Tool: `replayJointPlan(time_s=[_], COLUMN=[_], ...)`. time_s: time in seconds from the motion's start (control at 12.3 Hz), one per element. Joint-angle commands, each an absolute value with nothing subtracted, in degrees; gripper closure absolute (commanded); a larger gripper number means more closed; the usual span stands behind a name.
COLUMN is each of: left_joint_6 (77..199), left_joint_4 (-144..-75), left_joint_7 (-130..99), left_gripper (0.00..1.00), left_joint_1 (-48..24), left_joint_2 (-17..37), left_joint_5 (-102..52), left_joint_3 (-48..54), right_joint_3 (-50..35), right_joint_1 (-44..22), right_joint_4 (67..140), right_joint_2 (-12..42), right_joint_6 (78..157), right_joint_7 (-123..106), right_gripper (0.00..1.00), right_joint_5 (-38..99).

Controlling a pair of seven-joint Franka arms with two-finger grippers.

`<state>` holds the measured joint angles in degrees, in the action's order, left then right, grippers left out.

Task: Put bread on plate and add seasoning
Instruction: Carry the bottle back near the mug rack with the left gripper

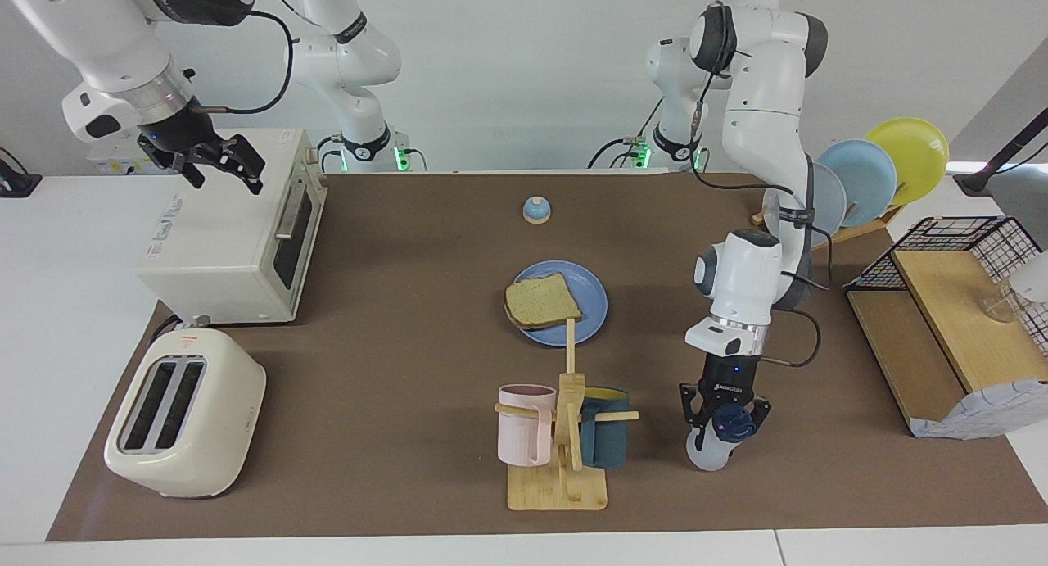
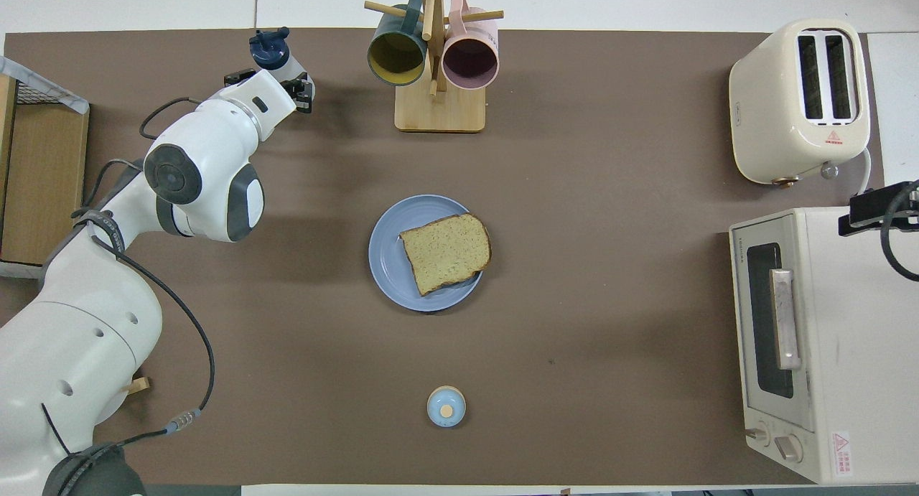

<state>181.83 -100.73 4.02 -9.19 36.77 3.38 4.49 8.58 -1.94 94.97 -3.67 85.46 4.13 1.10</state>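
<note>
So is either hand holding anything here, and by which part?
The left hand is shut on the seasoning bottle, gripping it high up, just under its dark cap. The right hand is open and holds nothing, above the toaster oven.

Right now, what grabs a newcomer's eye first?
The bread slice lying on the blue plate at the middle of the table. Then the left tool, shut on the seasoning bottle, low beside the mug tree. The right tool waits open over the toaster oven.
</note>
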Motion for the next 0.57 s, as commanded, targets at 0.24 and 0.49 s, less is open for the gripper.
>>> replayJointPlan(time_s=[0.24,0.49], left_joint_6=[182.2,182.0], left_joint_4=[-103.2,-103.6], left_joint_7=[3.6,2.8], left_gripper=[0.52,0.0], left_joint_1=[-7.7,-7.1], left_joint_2=[36.4,36.3], left_joint_5=[2.7,2.7], left_joint_3=[5.4,5.4], right_joint_3=[8.5,8.5], right_joint_1=[-1.8,-1.8], right_joint_4=[95.8,95.8], right_joint_2=[-4.4,-4.4], right_joint_6=[85.3,85.3], right_joint_7=[3.7,3.7], right_gripper=[0.0,0.0], right_joint_5=[1.0,1.1])
